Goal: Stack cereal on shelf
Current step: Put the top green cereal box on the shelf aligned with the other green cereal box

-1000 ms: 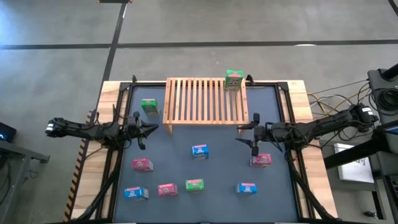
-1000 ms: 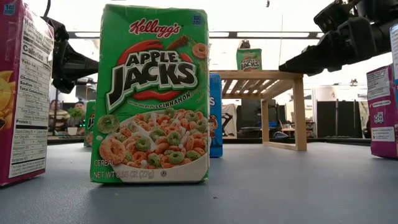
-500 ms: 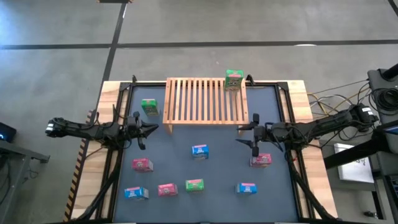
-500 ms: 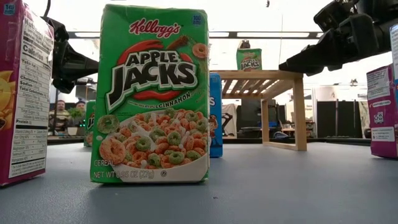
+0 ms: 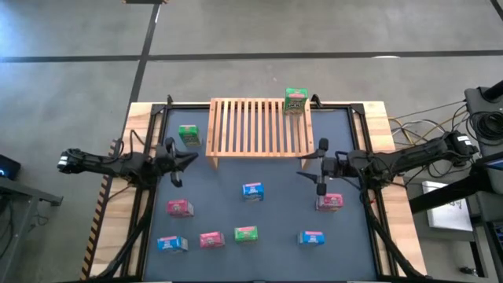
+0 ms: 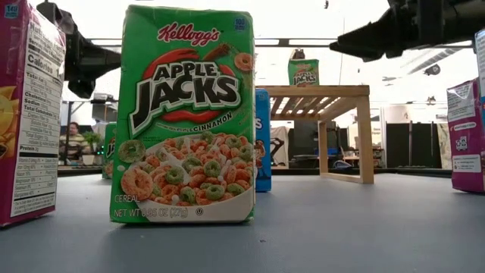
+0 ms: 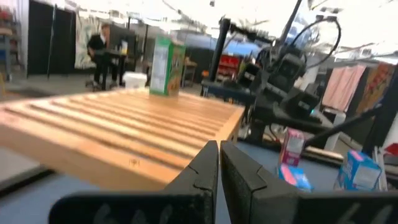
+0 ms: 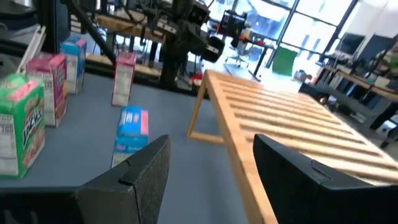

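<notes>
The shelf (image 5: 259, 126) is a slatted wooden rack at the table's far middle. One green cereal box (image 5: 296, 101) stands upright on its far right corner. Another green box (image 5: 189, 135) stands on the table left of the shelf. A blue box (image 5: 252, 190), two pink boxes (image 5: 180, 207) (image 5: 330, 202) and a near row of several boxes (image 5: 246, 233) stand on the dark table. My left gripper (image 5: 195, 159) is shut and empty, by the shelf's near left corner. My right gripper (image 5: 305, 168) is open and empty, off the near right corner, above the table.
The table's black frame (image 5: 357, 110) and wooden border (image 5: 385, 134) ring the dark surface. A blue box and two pink boxes are between the shelf and the near row of boxes. Cables and equipment (image 5: 487, 118) sit off the right side. A person (image 7: 99, 43) is in the room beyond.
My right gripper has risen above the table and rolled slightly, staying open. My left gripper has tipped its fingers upward, staying shut. No box has moved.
</notes>
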